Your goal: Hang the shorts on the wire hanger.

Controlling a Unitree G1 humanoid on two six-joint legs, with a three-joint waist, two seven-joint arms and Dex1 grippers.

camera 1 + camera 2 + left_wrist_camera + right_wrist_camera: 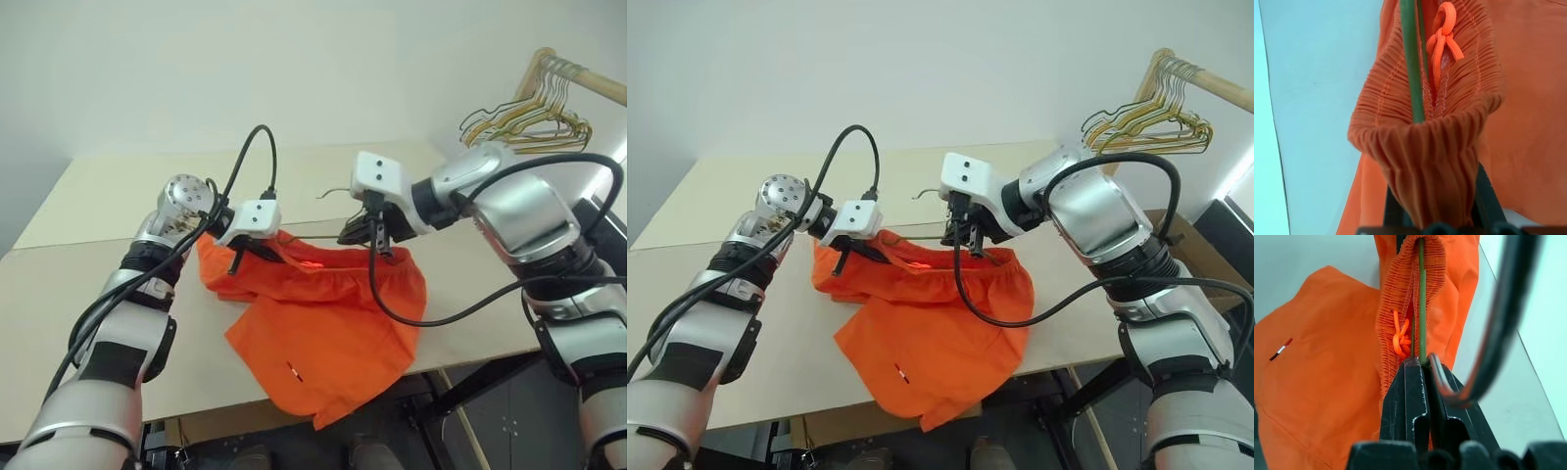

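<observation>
The bright orange shorts (313, 328) lie on the table, one leg drooping over its front edge. The thin wire hanger (1411, 73) runs inside the gathered waistband, and its small hook (333, 193) sticks out behind the shorts. My left gripper (240, 257) is shut on the left end of the waistband, whose fabric is bunched between its fingers (1393, 210). Over the right part of the waistband, my right gripper (1422, 364) is shut on the wire hanger (1421, 308), next to the knotted drawstring (1399, 340).
The pale beige table (98, 206) stretches left and back. A bunch of gold and green wire hangers (534, 117) hangs from a wooden rail at the back right. A black cable (1503, 323) loops close past my right gripper.
</observation>
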